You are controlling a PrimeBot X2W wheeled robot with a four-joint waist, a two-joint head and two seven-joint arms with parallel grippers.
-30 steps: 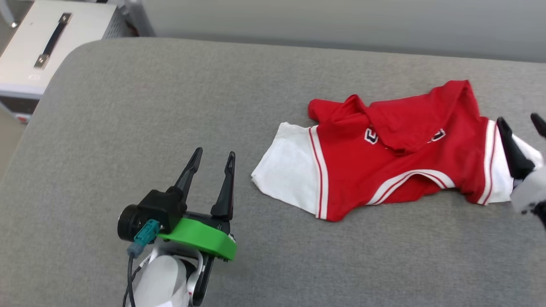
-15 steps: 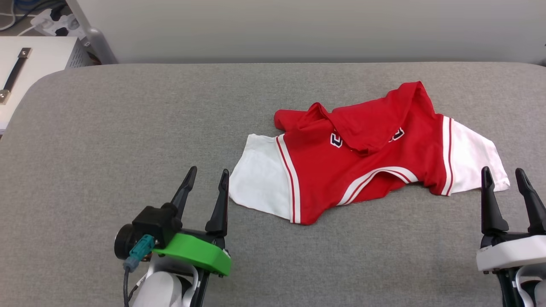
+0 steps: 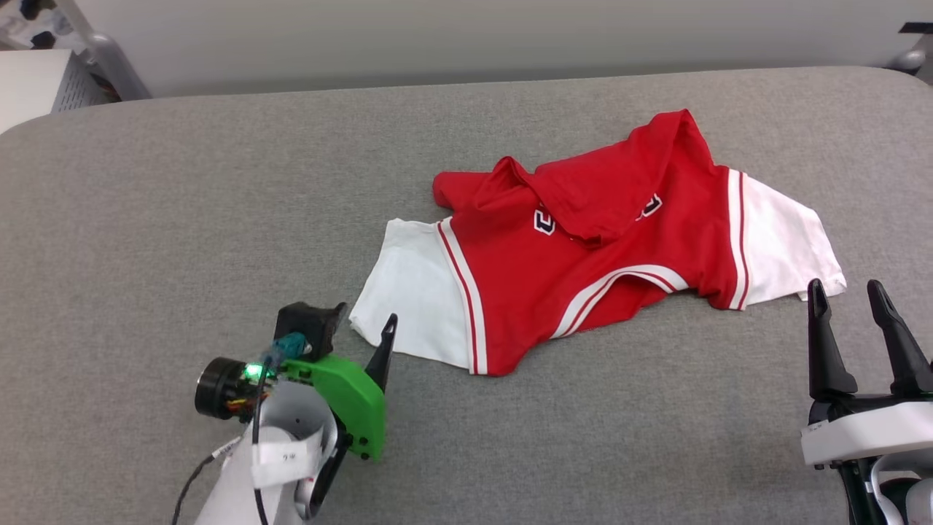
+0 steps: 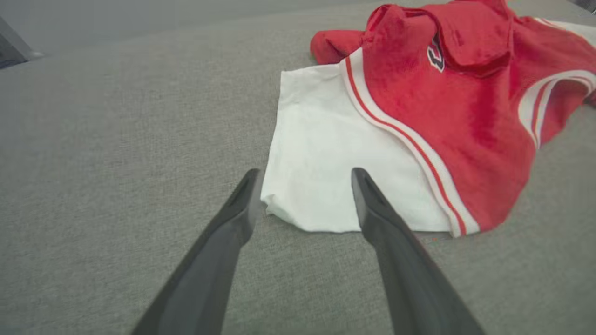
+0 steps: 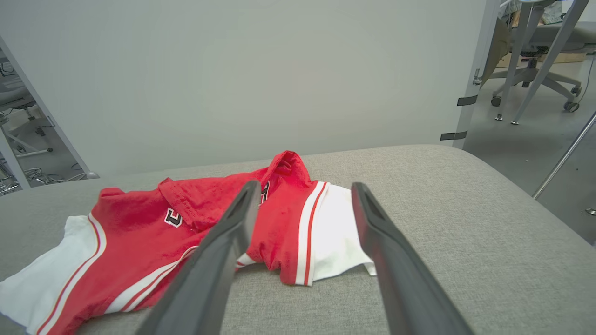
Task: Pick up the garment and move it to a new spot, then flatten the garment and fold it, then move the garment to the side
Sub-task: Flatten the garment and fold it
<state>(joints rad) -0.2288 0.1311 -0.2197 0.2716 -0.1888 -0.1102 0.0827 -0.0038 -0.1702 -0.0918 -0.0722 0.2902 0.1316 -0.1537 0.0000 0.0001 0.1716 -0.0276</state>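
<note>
The garment (image 3: 598,240) is a red jersey with white sleeves, lying crumpled on the grey padded surface (image 3: 182,204), its lower part folded up over the chest lettering. My left gripper (image 3: 364,319) is open at the near corner of the left white sleeve. In the left wrist view that sleeve corner (image 4: 302,204) lies between the spread fingers of the left gripper (image 4: 305,172), low over the surface. My right gripper (image 3: 845,286) is open just in front of the right white sleeve (image 3: 780,240). In the right wrist view the right gripper (image 5: 306,184) points at the garment (image 5: 186,218), apart from it.
A white cabinet (image 3: 29,87) stands beyond the surface's far left corner. A pale wall (image 5: 233,70) runs behind. Off the right end are a metal post and an office chair (image 5: 535,60). Bare grey surface stretches left of the garment.
The head camera has shifted. My left gripper has rolled over and moved in to the left sleeve's corner. The right gripper stays open near the right sleeve. The garment lies as before.
</note>
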